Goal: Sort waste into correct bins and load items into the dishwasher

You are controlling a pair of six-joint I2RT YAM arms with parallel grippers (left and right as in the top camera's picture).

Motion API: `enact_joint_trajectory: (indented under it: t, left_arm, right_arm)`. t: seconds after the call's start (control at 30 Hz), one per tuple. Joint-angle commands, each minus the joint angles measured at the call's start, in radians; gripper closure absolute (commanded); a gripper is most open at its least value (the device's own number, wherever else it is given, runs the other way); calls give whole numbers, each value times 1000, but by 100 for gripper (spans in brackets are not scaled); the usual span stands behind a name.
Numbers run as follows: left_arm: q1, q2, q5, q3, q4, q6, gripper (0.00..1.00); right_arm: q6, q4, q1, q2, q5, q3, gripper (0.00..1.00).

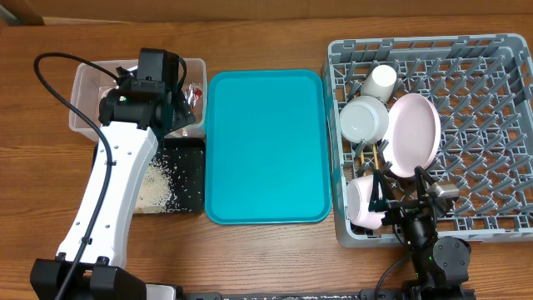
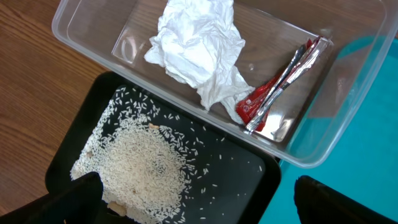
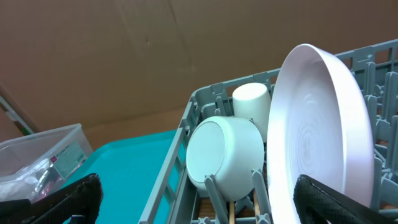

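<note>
The clear tub holds a crumpled white tissue and a red wrapper. Beside it, the black tray carries a heap of rice grains. My left gripper hangs open above the clear tub's front edge with nothing between its fingers. In the grey dish rack stand a plate, a bowl, a cup and chopsticks. A second bowl sits at the rack's front left. My right gripper is open and empty above that corner.
A large teal tray lies bare between the bins and the rack. The left arm's white link stretches over the black tray. Wooden tabletop surrounds everything.
</note>
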Motion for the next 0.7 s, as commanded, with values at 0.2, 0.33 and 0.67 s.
enact_joint_trajectory:
  t: [0.2,0.33,0.67]
  left_arm:
    - [-5,-4,-5,12,0,13,0]
    - [-5,-4,-5,12,0,13,0]
    - [-5,-4,-5,12,0,13,0]
  right_arm:
    - [-188,10,-1,-11,-20,-11,0]
    - [-264,10,-1,-11,-19,-11,0]
    - [-267,10,-2,-10,-19,-11,0]
